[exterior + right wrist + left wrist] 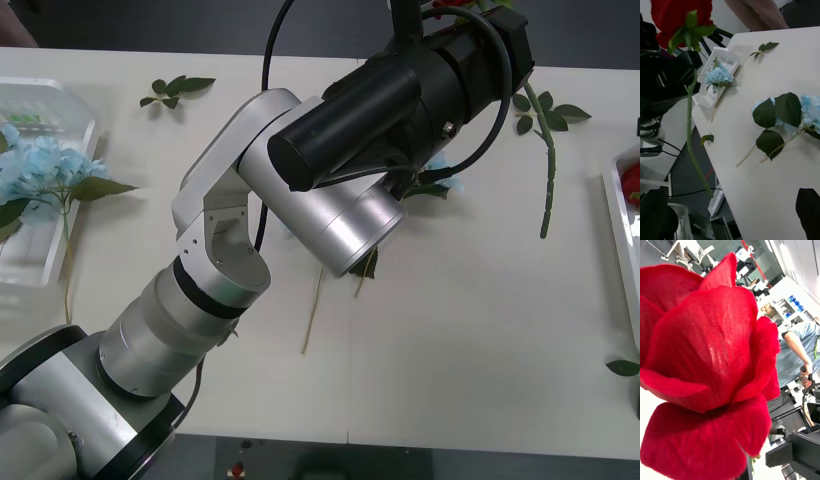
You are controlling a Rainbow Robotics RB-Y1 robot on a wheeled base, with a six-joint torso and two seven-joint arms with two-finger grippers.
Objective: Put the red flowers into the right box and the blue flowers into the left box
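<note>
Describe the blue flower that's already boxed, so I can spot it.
At the table's left edge sits the clear plastic box. One blue flower lies inside it, stem poking over the near rim. The other blue flowers lie loose on the bare tabletop.

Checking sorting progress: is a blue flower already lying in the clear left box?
Yes, a blue flower lies inside the left box.

The left arm (330, 170) hides the blue flowers (440, 180) mid-worktop; the white box (622, 230) at right is cut off by the edge.
</note>
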